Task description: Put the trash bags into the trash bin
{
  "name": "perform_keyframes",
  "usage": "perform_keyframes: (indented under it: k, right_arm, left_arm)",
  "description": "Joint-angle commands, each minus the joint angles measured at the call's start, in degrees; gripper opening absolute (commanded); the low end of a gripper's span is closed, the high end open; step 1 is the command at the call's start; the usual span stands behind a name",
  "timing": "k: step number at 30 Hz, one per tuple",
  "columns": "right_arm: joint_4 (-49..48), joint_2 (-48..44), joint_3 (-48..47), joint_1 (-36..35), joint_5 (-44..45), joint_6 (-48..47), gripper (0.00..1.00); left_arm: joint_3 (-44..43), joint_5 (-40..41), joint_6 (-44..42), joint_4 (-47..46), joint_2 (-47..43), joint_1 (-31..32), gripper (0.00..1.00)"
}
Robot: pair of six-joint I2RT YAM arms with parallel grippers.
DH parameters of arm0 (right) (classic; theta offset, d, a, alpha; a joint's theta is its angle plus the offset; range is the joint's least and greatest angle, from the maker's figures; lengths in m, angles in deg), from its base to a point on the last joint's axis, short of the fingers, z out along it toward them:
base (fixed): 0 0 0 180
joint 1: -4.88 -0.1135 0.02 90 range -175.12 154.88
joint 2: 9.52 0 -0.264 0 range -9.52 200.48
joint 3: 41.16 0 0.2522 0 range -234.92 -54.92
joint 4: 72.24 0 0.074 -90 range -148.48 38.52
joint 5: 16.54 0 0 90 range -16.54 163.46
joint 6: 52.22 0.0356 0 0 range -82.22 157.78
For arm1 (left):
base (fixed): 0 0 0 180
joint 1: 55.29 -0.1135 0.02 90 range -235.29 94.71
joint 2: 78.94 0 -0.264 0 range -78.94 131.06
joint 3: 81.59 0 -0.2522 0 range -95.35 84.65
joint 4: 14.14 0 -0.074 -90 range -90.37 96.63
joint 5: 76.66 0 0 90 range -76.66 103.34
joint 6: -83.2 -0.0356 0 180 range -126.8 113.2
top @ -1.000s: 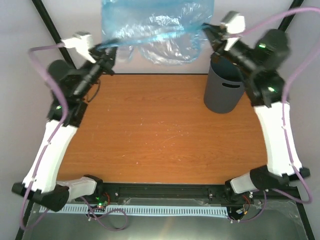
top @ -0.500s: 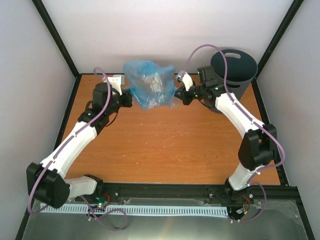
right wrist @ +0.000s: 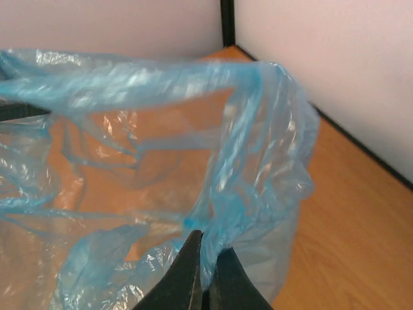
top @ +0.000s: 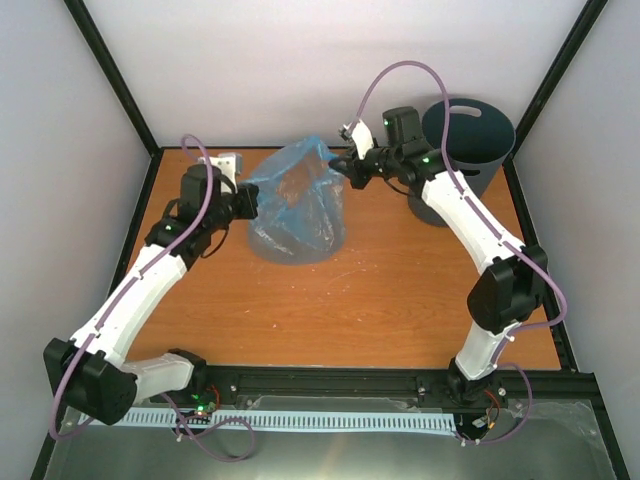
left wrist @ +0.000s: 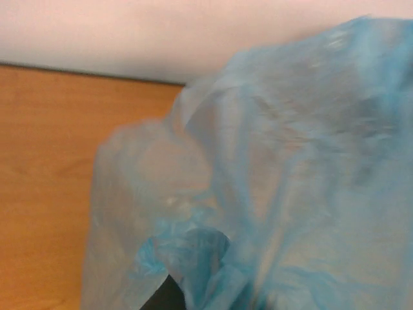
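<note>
The light-blue translucent trash bag (top: 296, 205) hangs between my two grippers over the back of the table, its bottom resting on the wood. My left gripper (top: 247, 201) is shut on the bag's left edge; in the left wrist view the bag (left wrist: 290, 194) drapes over the fingers. My right gripper (top: 343, 166) is shut on the bag's right edge; in the right wrist view the two dark fingers (right wrist: 187, 271) pinch a fold of the bag (right wrist: 161, 148). The dark grey trash bin (top: 468, 140) stands at the back right, behind my right arm, with a slot-handled face towards the camera.
White walls and black frame posts (top: 110, 70) enclose the back and sides. The rail (top: 330, 385) with the arm bases runs along the near edge. Purple cables loop above both arms.
The bag has come down from high in front of the camera to the back of the table. Since half a second ago it has spread wider and lower, and the right gripper is lower than a second ago.
</note>
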Motion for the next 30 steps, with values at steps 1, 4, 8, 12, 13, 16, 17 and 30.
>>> perform_keyframes:
  k: [1, 4, 8, 12, 13, 16, 17, 30]
  right_arm:
    - [-1.68, 1.39, -3.78, 0.08, 3.26, 5.20, 0.03]
    - [-4.00, 4.73, -6.93, 0.06, 4.13, 7.33, 0.03]
    - [-3.80, 12.35, -16.84, 0.05, 7.98, 8.64, 0.03]
    - [2.84, 20.11, -32.18, -0.01, 6.45, 9.41, 0.03]
    - [4.22, 21.89, -35.93, -0.01, 5.93, 9.82, 0.03]
    - [6.33, 25.52, -46.05, -0.52, 5.81, 10.25, 0.03]
    - [6.08, 25.80, -47.57, -0.72, 5.42, 10.22, 0.03]
    - [3.36, 22.79, -34.09, -6.10, -0.38, 2.65, 0.03]
  left_arm:
    - [-7.31, 6.97, -0.73, 4.56, 0.56, 0.27, 0.01]
    - [-11.62, 11.57, -1.79, 5.53, 3.82, -0.28, 0.01]
    - [-19.02, 13.55, -1.91, 7.85, 10.55, -3.78, 0.01]
    - [-23.92, 14.39, -3.11, 7.31, 12.40, -5.74, 0.01]
    - [-25.77, 15.27, -3.56, 7.78, 12.66, -6.19, 0.01]
    - [-30.92, 19.31, -6.06, 9.68, 12.93, -6.58, 0.01]
    - [-31.85, 20.64, -7.20, 9.86, 12.53, -6.64, 0.01]
    - [-14.03, 23.51, -6.91, 6.20, 2.89, -6.67, 0.01]
